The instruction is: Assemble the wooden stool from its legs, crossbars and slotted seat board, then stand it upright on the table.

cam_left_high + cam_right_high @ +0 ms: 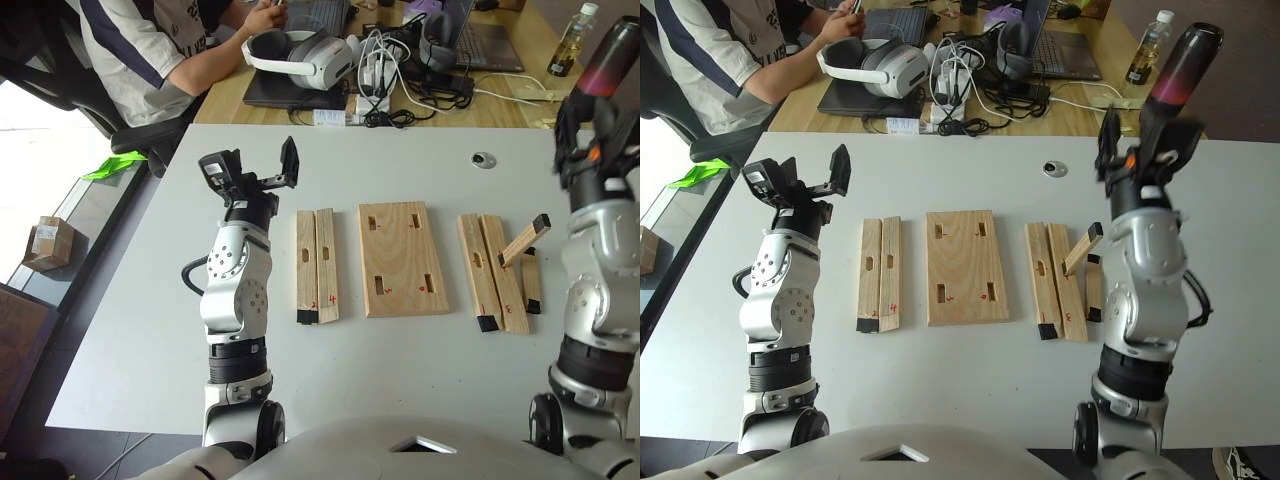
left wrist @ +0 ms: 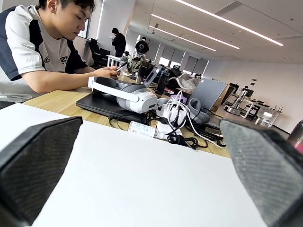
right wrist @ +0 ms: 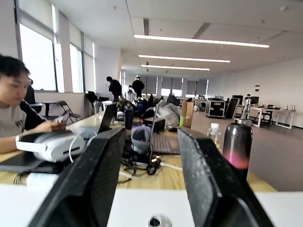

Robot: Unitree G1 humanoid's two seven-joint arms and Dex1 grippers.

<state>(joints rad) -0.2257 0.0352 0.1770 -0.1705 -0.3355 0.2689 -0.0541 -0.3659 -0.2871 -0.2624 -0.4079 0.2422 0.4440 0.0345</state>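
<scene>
Nearest the robot, the left gripper (image 1: 255,172) is raised above the left part of the white table (image 1: 400,360), its two black fingers spread wide and holding nothing. The right gripper (image 1: 1135,145) is raised above the table's right part, its fingers apart with a narrower gap and also empty.

Between the arms, the head views show the stool parts lying flat and apart. The pale wooden slotted seat board (image 1: 403,258), with four rectangular slots, lies in the middle. Left of it lies a pair of wooden legs (image 1: 317,265), side by side and touching. To the right lies a second pair of legs (image 1: 490,270). A short wooden crossbar (image 1: 524,241) leans across this pair, its dark-tipped end tilted up. Another short wooden piece (image 1: 532,282) lies flat just beside them.

Farther back, a round metal grommet (image 1: 484,159) sits in the table top. The wrist views look level across the table to a wooden desk (image 1: 500,95) with a white headset (image 2: 125,92), tangled cables (image 2: 182,125), a laptop (image 1: 480,45), a clear plastic bottle (image 1: 568,40) and a dark flask (image 3: 236,144). Behind lies an open office with ceiling strip lights (image 3: 201,41) and tall windows (image 3: 35,59).
</scene>
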